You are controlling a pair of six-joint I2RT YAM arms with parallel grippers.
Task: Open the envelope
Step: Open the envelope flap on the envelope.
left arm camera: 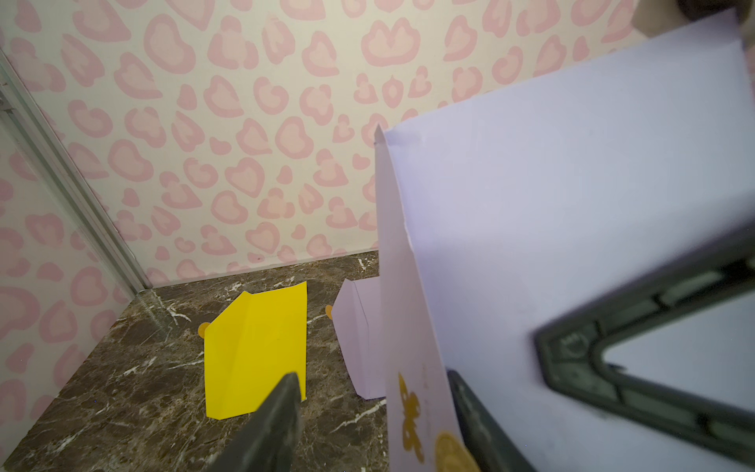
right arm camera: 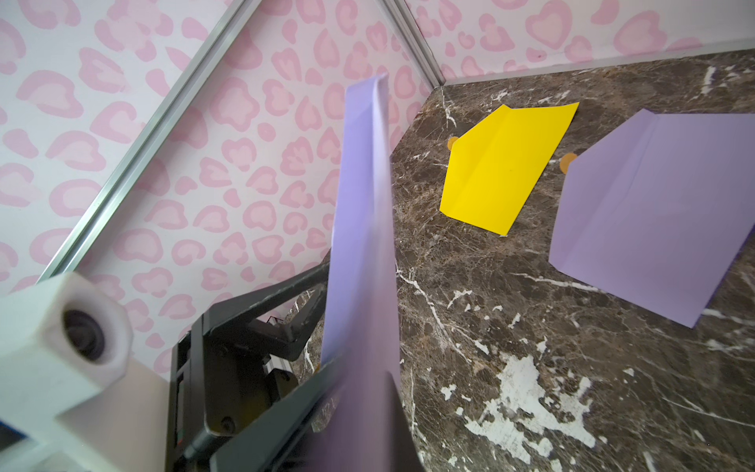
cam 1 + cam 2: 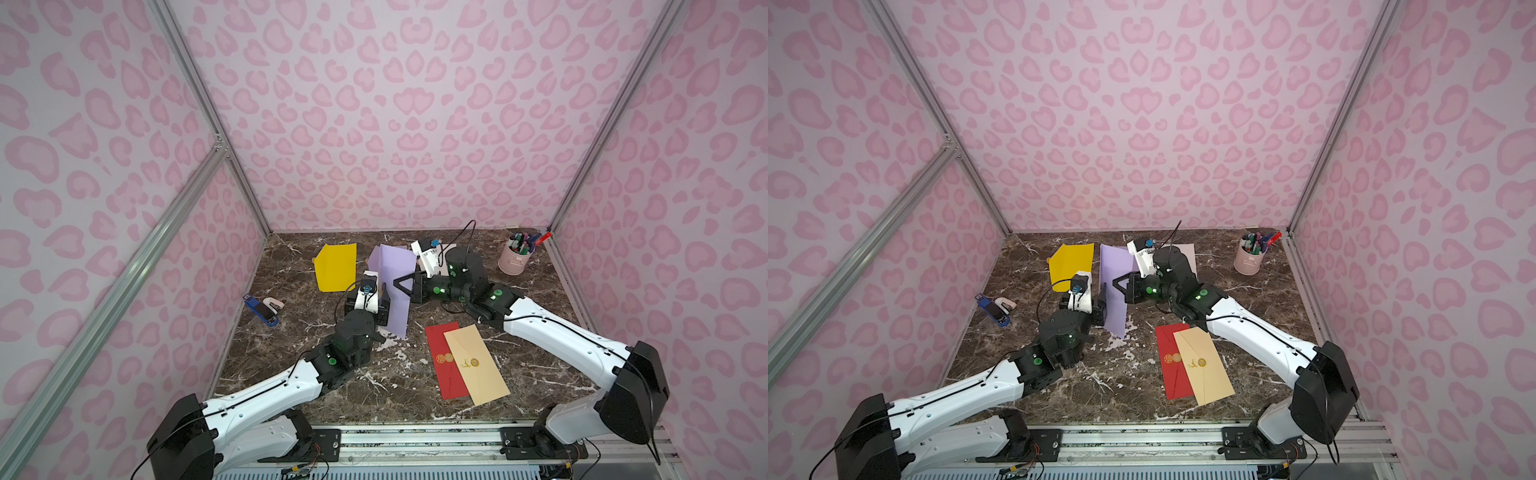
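Note:
The purple envelope point(image 3: 397, 286) point(image 3: 1115, 286) stands upright on its edge above the marble table point(image 3: 332, 395). My right gripper point(image 3: 402, 284) point(image 2: 359, 388) is shut on its side edge point(image 2: 359, 245). My left gripper point(image 3: 384, 305) point(image 1: 376, 408) is open. Its jaws straddle the envelope's narrow folded strip with gold print point(image 1: 412, 408), which lies against one finger point(image 1: 474, 412), while a wide gap separates it from the other finger point(image 1: 278, 421). The envelope's broad face point(image 1: 572, 204) fills much of the left wrist view.
A yellow envelope point(image 3: 336, 268) and a second purple envelope point(image 2: 653, 216) lie at the back. Red point(image 3: 440, 365) and cream point(image 3: 478, 370) envelopes overlap at the front right. A pink pen cup point(image 3: 515, 257) stands back right, and a stapler point(image 3: 266, 309) by the left wall.

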